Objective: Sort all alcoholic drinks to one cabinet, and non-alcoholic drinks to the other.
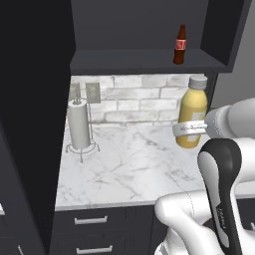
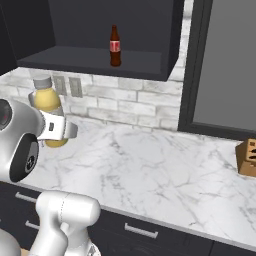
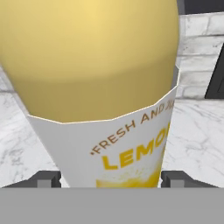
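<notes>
The fat yellow juice bottle point(image 1: 194, 107) point(image 2: 47, 100) with a pale grey cap is held upright in the air, in front of the open cabinet point(image 1: 129, 62) point(image 2: 75, 57). My gripper point(image 1: 185, 128) point(image 2: 62, 130) is shut on its lower half from the front. In the hand view the bottle point(image 3: 96, 57) looms close, and the two fingertips of the gripper point(image 3: 111, 179) press against the sides of its white lemon label. A small dark brown bottle point(image 1: 180, 45) point(image 2: 115, 46) with a red label stands upright on the cabinet's dark shelf, above the juice bottle.
A paper towel holder point(image 1: 79, 127) stands at the counter's back left, under two wall outlets point(image 1: 92, 92). A wooden knife block point(image 2: 247, 157) sits far right. Drawers with silver handles point(image 1: 92, 219) run below the marble counter point(image 1: 129, 169).
</notes>
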